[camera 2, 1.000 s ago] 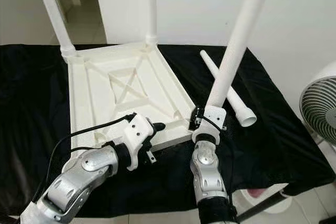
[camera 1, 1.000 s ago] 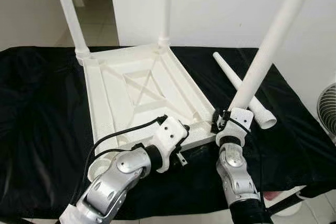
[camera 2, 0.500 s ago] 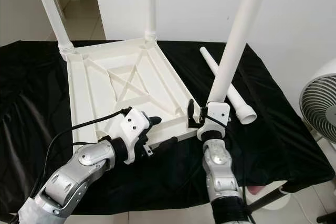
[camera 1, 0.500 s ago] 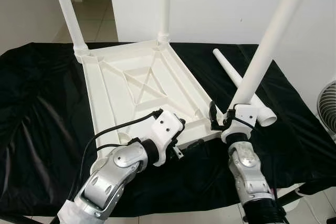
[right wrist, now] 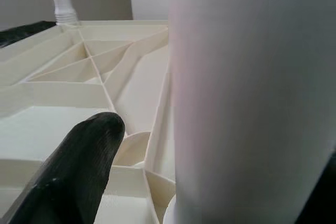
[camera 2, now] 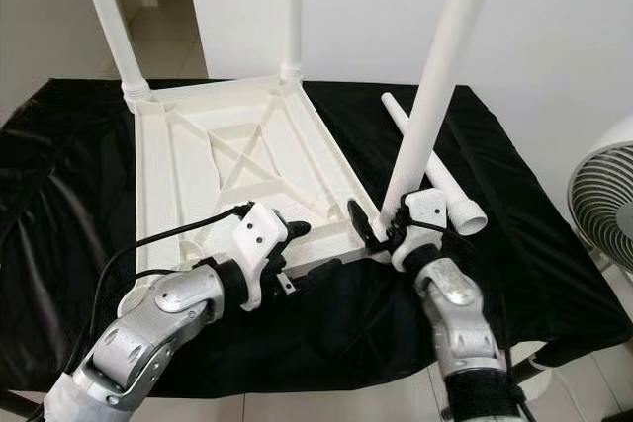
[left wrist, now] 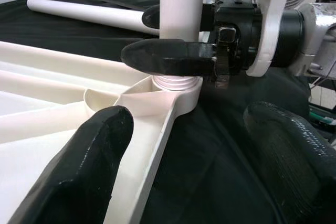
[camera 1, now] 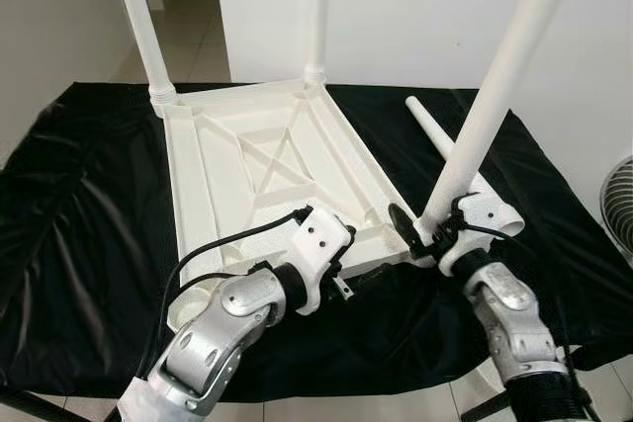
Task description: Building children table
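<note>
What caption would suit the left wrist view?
Right gripper stands open around a white table leg at its corner socket on the upturned tabletop.

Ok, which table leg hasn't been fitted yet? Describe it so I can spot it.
Start at the white tabletop lying upside down on the black cloth. Just off its right edge, behind the right tool open around a leg at the near right corner, lies the loose leg. It is the one lying flat; the other legs stand upright in corners.

Upturned tabletop (camera 1: 267,170) on cloth (camera 1: 79,234), loose leg (camera 1: 442,145) at its right, fan (camera 2: 603,205) far right.
</note>
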